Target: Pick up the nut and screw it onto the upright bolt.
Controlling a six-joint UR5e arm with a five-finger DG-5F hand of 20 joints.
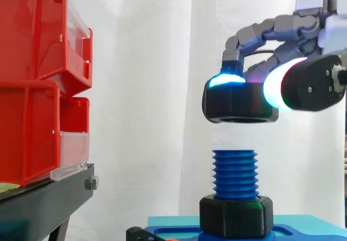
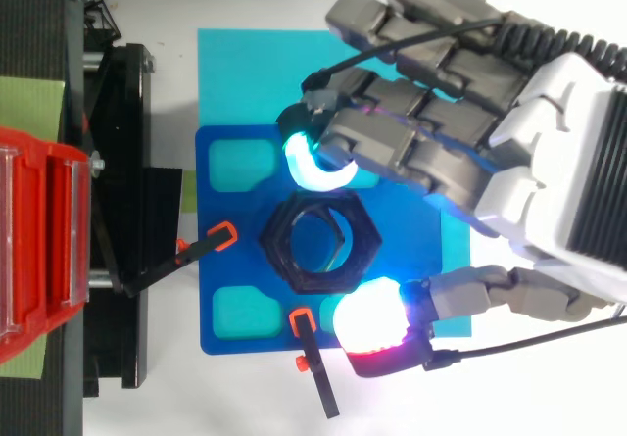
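Robot hand (image 2: 558,162), fingers curled, pinched a black nut (image 1: 238,103) between its glowing pads (image 2: 370,320). It held the nut roughly level and clear of the upright blue bolt (image 1: 234,173) directly beneath.

Likely risks: a slight tilt or sideways offset on lowering would cross-thread or jam the nut on the top thread, and the side pinch might slip under twist.

Counts:
- one robot hand
- one bolt
- two nuts, the second nut (image 1: 236,216) seated at the bolt's foot
- one blue base plate (image 2: 211,260) below
- two clamps (image 2: 201,250)
- two red bins (image 1: 32,35) stacked one on the other, beyond the fingertips
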